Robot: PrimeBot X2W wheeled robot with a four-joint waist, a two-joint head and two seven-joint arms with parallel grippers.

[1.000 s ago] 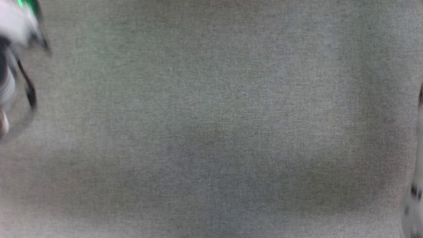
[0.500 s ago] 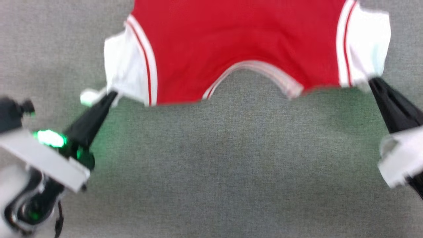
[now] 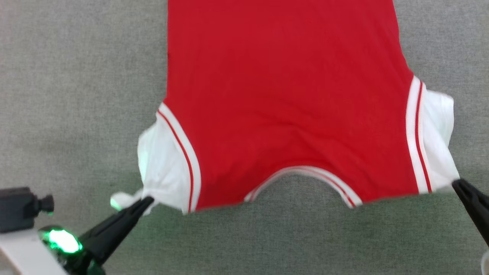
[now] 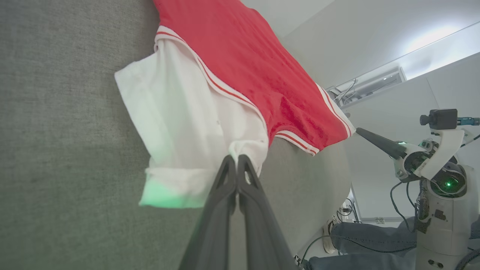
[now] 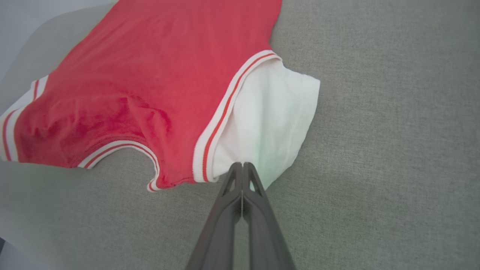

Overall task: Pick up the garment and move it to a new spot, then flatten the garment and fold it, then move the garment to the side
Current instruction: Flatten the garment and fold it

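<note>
The red jersey-style T-shirt with white short sleeves (image 3: 282, 114) is spread on the grey fabric-covered counter (image 3: 76, 95). Its striped collar (image 3: 301, 176) is turned toward the near edge, and its body runs toward the far edge, past the top of the head view. A plain red face is shown upward; no lettering is seen.

Both sleeves are pinched at their near corners. The left jaws are clenched on the bunched corner of the white sleeve toward the counter's left side (image 4: 195, 131), and the right jaws are clenched on the corner of the other white sleeve (image 5: 270, 123). In each wrist view the dark fingers are pressed together with cloth caught at their tips. The shoulder line is drawn fairly taut between the two holds, though soft creases are seen beside the collar.

The shirt is judged to be a light, limp, stretchy knit that will sag between holds and bunch if pushed. It is best taken at sleeve corners, hems or shoulder seams, where doubled cloth is less likely to slip from narrow tips. Flattening is judged to be in hand; folding is not yet begun.
</note>
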